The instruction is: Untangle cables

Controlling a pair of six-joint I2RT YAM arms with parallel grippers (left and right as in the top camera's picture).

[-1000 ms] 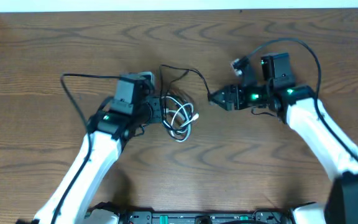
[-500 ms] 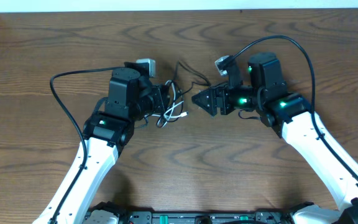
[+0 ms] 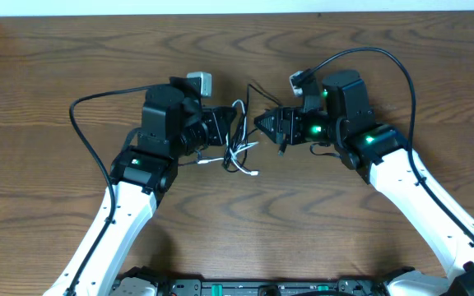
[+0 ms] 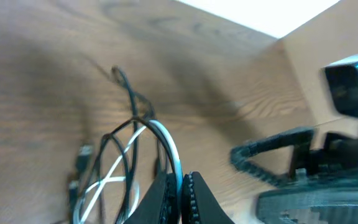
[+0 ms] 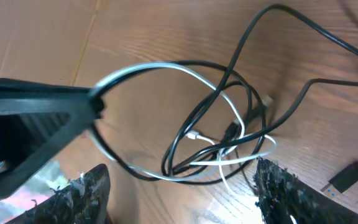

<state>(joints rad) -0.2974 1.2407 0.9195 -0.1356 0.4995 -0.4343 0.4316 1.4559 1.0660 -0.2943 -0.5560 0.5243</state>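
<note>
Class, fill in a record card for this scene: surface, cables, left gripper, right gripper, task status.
surface: wooden table
cables: white cable and black cable, looped through each other between the two arms
left gripper: shut on the white cable at its loop
right gripper: open, facing the tangle, holding nothing
task status: cables not yet separated
</note>
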